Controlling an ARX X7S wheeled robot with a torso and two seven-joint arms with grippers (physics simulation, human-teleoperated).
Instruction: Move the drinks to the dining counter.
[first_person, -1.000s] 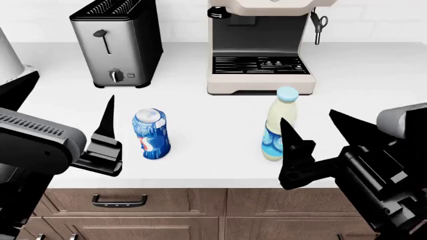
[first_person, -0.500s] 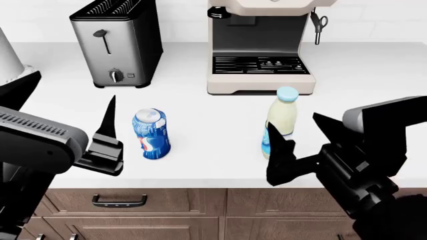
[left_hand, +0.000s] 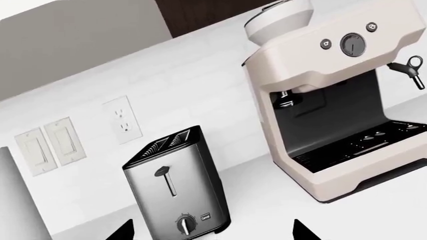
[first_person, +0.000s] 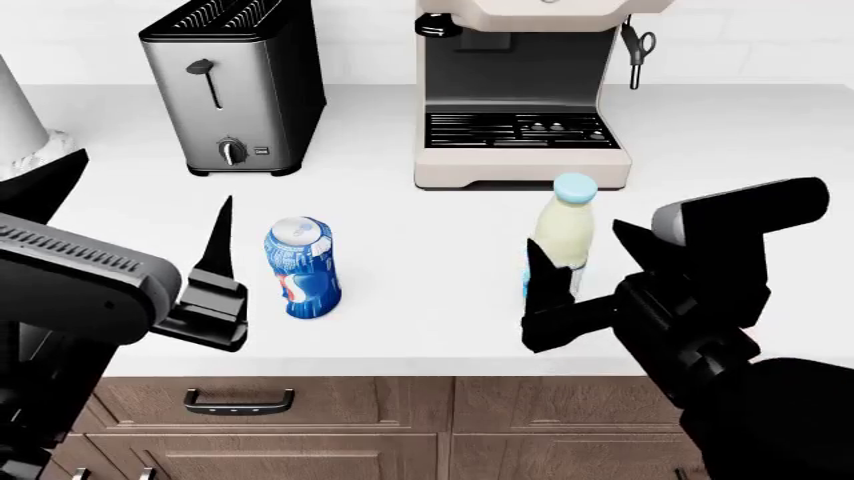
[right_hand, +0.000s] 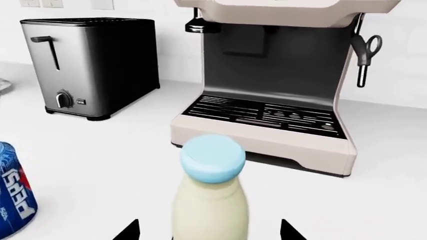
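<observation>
Nearest the robot in the head view, dark brown wood drawers (first_person: 267, 405) with a slim dark handle sit under the white worktop (first_person: 441, 335). Just above that front edge, the right end effector (first_person: 583, 265) is spread wide, its two black fingers standing on either side of the cream-coloured bottle (first_person: 561, 240); whether either finger touches the bottle cannot be told, and nothing is clamped. In the right wrist view the bottle (right_hand: 211, 200) stands upright, centred between the two fingertips at the lower edge, its light-blue cap (right_hand: 213, 158) rounded and intact.

The left end effector (first_person: 134, 250) is likewise released and holds nothing. One finger (first_person: 214, 270) stands just beside the blue soda can (first_person: 303, 268), apart from it; the other reaches toward the head view's left edge. The can stands upright near the worktop's front edge, silver top up, red-white logo facing forward, well apart from the bottle. A slice of it (right_hand: 15, 190) also shows in the right wrist view.

Farther back, a chrome and black toaster (first_person: 238, 85) stands behind the can, and a cream espresso machine (first_person: 523, 95) with a dark drip grille stands behind the bottle. The left wrist view shows both appliances, the toaster (left_hand: 177, 185) and the espresso machine (left_hand: 333, 95), against a white tiled wall carrying an outlet (left_hand: 123, 120) and light switches (left_hand: 50, 145).
</observation>
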